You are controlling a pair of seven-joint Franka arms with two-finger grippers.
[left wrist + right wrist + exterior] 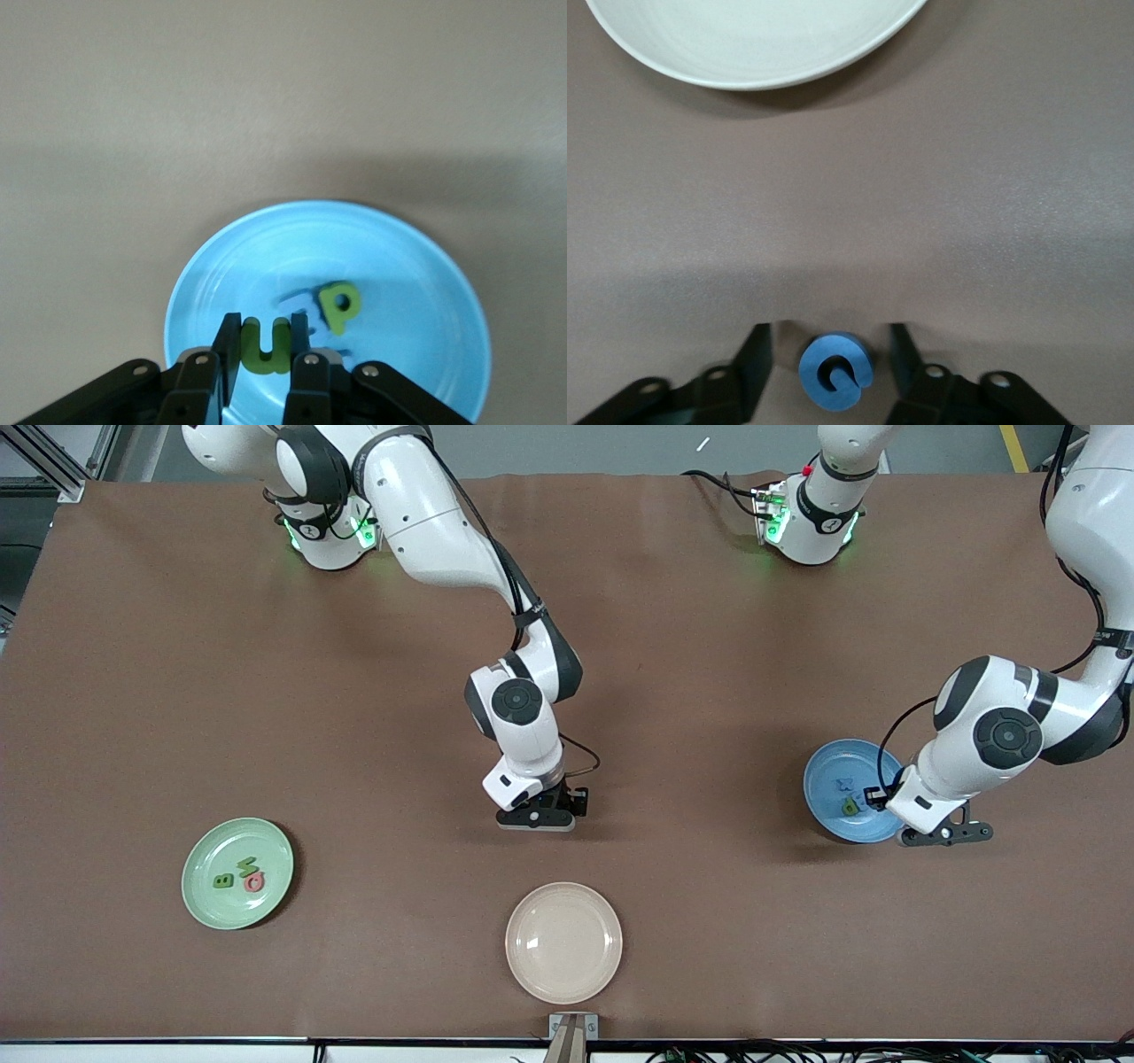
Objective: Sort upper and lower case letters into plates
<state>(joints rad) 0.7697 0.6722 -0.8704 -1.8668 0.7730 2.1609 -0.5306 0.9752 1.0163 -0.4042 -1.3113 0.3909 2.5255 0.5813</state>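
Observation:
My left gripper (266, 329) is shut on a green letter u (266, 350) and holds it over the sky blue plate (407, 266). A green P (339, 304) lies in that plate with a blue letter (299, 312) beside it. In the front view the left gripper (943, 833) is at that plate's (828, 766) rim. My right gripper (830, 335) is open and low at the table, its fingers on either side of a blue G (835, 372). In the front view the right gripper (536, 817) hides the G. The pale green plate (213, 846) holds a green B (222, 881), another green letter (247, 865) and a pink Q (254, 882).
A cream-beige plate (563, 942) with nothing in it lies near the table's front edge, nearer to the front camera than the right gripper; its rim shows in the right wrist view (744, 53). Brown cloth covers the table.

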